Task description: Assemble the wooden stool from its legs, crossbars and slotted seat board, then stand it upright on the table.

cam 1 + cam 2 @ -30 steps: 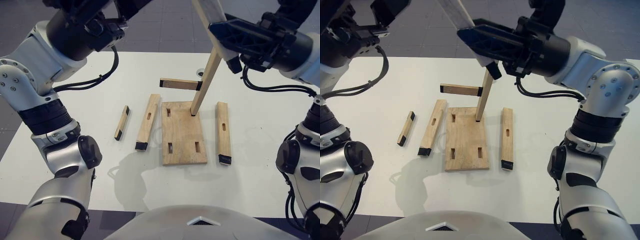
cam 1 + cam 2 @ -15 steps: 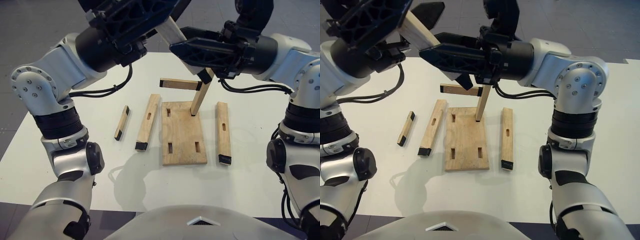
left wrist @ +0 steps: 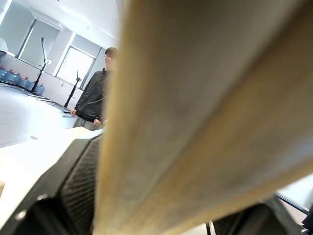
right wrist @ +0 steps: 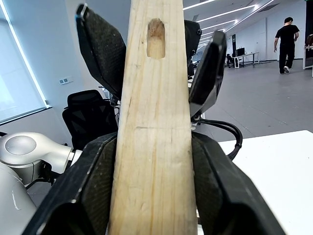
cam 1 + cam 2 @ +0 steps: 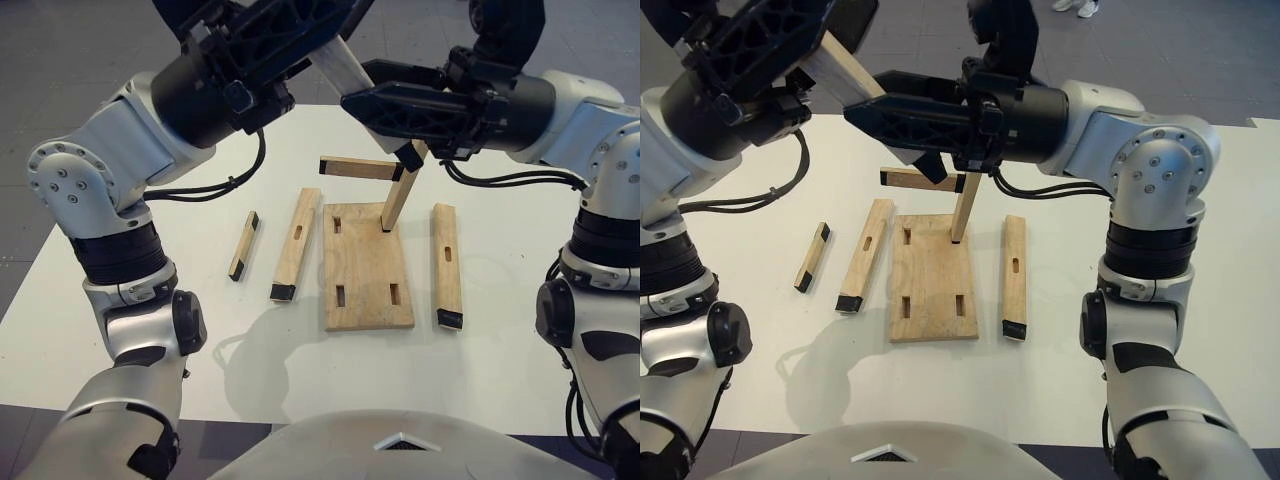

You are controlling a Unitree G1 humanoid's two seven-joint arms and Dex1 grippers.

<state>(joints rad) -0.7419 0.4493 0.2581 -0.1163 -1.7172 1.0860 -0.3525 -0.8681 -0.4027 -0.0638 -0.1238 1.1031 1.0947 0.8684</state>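
Stool leg [image 4: 154,137], the one in the air, sits in the upper middle of the left eye view. It slants from upper left down to lower right, with what looks like its black-capped seat end lowest. The right gripper [image 5: 354,84] is clamped on its two narrow edges. The left gripper [image 4: 156,58] is at the slotted upper end; whether it has closed I cannot tell. Two grippers on one stick suggests a hand-over or a turn-around. The end meant for a slot points down at the seat board [image 5: 365,285], while the foot points up.

Below, at frame centre, the board lies flat on the table [image 5: 520,340]. A standing leg [image 5: 397,200] leans out of its upper right slot, with a crossbar [image 5: 355,167] sticking out to the left. Three slots are free. A spare leg [image 5: 296,240] lies just left of the board and another leg [image 5: 446,262] just right. A loose crossbar [image 5: 243,245] lies farther left.
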